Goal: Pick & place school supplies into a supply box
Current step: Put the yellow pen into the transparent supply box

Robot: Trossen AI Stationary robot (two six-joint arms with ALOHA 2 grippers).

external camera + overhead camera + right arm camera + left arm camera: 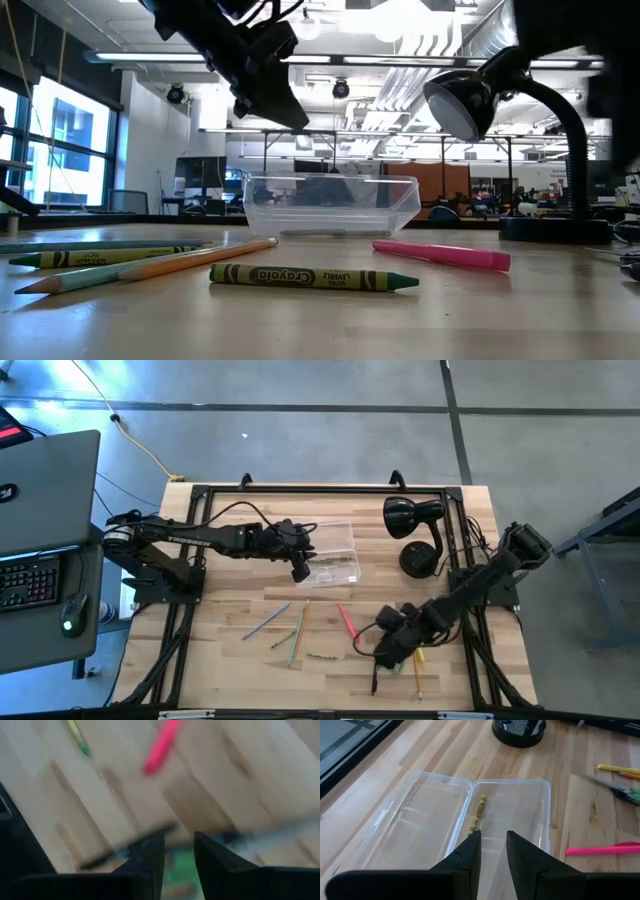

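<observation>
The light wooden table carries a black desk lamp near its far right corner. The small clear plastic supply box lies open at the far centre, its lid folded flat beside the tray; the tray holds olive-green crayons end to end. The left gripper hovers over the box's left end, fingers a narrow gap apart, holding nothing. The right gripper sits low near the near right edge, fingers narrowly parted above loose supplies; contact cannot be determined. A pink marker and a green crayon lie mid-table.
</observation>
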